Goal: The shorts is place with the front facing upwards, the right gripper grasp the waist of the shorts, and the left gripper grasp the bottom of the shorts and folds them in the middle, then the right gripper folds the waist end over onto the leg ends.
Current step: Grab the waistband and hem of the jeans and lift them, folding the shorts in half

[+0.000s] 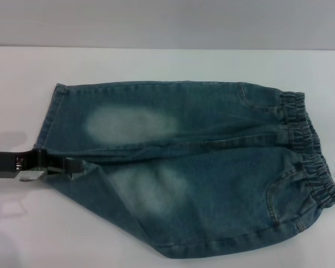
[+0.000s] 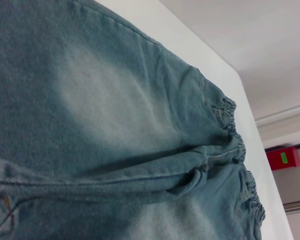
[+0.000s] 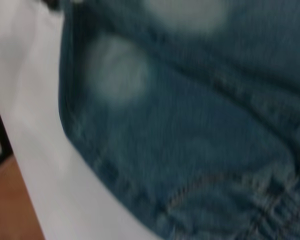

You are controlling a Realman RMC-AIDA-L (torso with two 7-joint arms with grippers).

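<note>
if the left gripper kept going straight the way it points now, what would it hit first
The left gripper points across the table toward the waist, already at the leg ends. Straight on it would most likely meet more denim of the shorts right away, though its height is hard to judge.

Blue-green denim shorts (image 3: 190, 140) fill most of the right wrist view, lying on a white table surface (image 3: 45, 165). Two pale faded patches show on the cloth, one rounded (image 3: 115, 70) and one cut off by the frame edge (image 3: 185, 12). A curved, light-stitched pocket seam (image 3: 205, 187) runs near the puckered, gathered waistband (image 3: 280, 210) in one corner. Beyond the table edge lies a brown-orange floor (image 3: 12, 205), with a thin dark frame (image 3: 0, 130) beside it.
</note>
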